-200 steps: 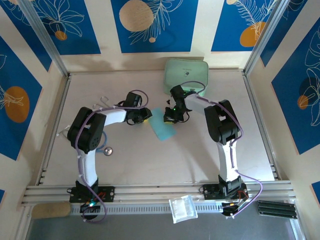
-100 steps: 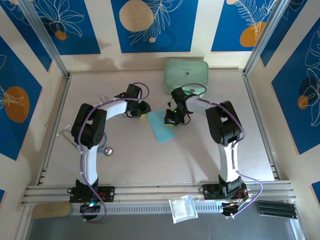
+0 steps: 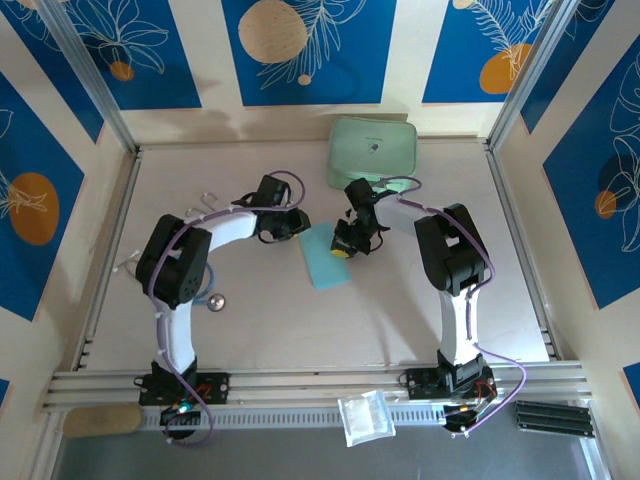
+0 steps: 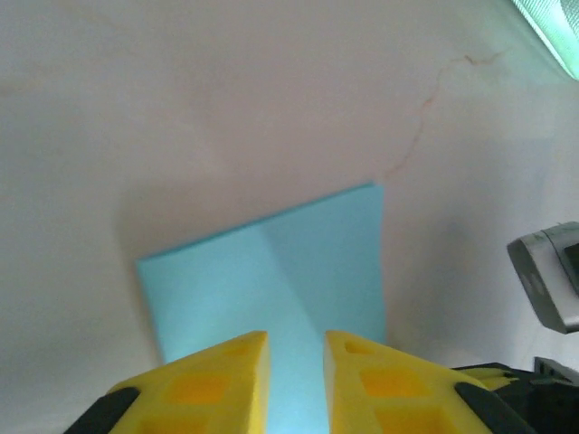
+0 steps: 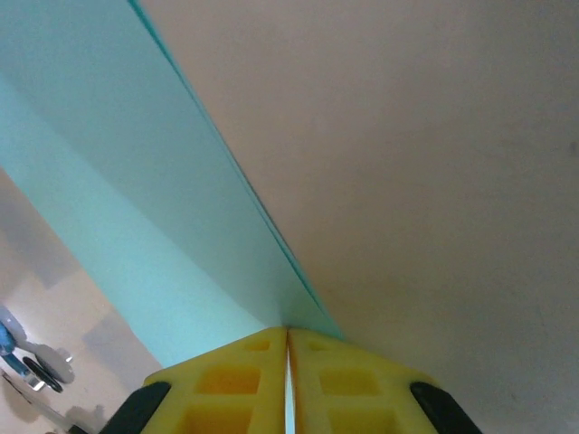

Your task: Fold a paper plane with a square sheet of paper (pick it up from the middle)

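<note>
The square sheet of paper (image 3: pixel 322 256) lies folded into a sky-blue strip at mid-table, a diagonal shadow showing across it (image 4: pixel 289 262). My right gripper (image 3: pixel 343 249) is at its right edge, shut on the paper's edge, which runs straight into the closed yellow jaws (image 5: pixel 287 336); the sheet (image 5: pixel 136 181) lifts away from the table there. My left gripper (image 3: pixel 299 226) hovers at the paper's left end. Its yellow fingers (image 4: pixel 296 348) stand a narrow gap apart, with the paper seen through the gap and nothing gripped.
A mint-green case (image 3: pixel 373 150) sits at the back, just behind the right arm. A small round blue-and-metal item (image 3: pixel 213 300) lies just right of the left arm, and a white piece (image 3: pixel 130 265) left of it. A clear plastic bag (image 3: pixel 365 415) rests on the front rail.
The left gripper drew back from the paper, then came back to its left end with its jaws narrower. The right gripper, still shut on the paper, turned a little.
</note>
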Tool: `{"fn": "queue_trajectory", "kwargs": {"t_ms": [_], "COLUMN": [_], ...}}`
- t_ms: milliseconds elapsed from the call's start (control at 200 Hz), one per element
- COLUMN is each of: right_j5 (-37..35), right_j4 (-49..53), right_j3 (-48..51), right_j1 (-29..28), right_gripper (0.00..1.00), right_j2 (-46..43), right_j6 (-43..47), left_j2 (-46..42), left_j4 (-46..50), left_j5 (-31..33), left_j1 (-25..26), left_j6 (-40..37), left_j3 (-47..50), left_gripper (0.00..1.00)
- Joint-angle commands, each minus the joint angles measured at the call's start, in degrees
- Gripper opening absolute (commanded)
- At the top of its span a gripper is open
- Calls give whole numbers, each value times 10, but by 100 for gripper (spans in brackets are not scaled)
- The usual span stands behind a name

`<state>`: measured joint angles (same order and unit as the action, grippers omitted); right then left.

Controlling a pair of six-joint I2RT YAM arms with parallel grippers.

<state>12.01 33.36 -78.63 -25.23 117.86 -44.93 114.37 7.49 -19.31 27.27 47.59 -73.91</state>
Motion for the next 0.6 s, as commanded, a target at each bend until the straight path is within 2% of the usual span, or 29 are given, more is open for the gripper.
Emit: {"fn": "queue_trajectory", "kwargs": {"t_ms": [0, 95, 190, 280, 455, 595], "right_j5": [-2, 1, -3, -7, -5, 9], "right_j4": [23, 21, 21, 20, 20, 10], "right_j3": [19, 24, 31, 37, 47, 45], "right_j1": [7, 10, 13, 17, 21, 22], "right_gripper": [12, 11, 11, 11, 11, 11], "right_j2": [-3, -1, -1, -2, -4, -5], "right_j6": [-40, -43, -45, -49, -51, -59], "left_j2": [24, 39, 47, 45, 33, 12], "left_j4": [-33, -8, 25, 15, 12, 51], "left_j5": [-21, 7, 67, 105, 103, 106], "left_j1": [2, 0, -2, -9, -37, -43], "left_j6": [29, 19, -3, -26, -58, -89], "left_j3": [-2, -17, -20, 2, 5, -41], "left_gripper": [20, 18, 16, 16, 19, 23]}}
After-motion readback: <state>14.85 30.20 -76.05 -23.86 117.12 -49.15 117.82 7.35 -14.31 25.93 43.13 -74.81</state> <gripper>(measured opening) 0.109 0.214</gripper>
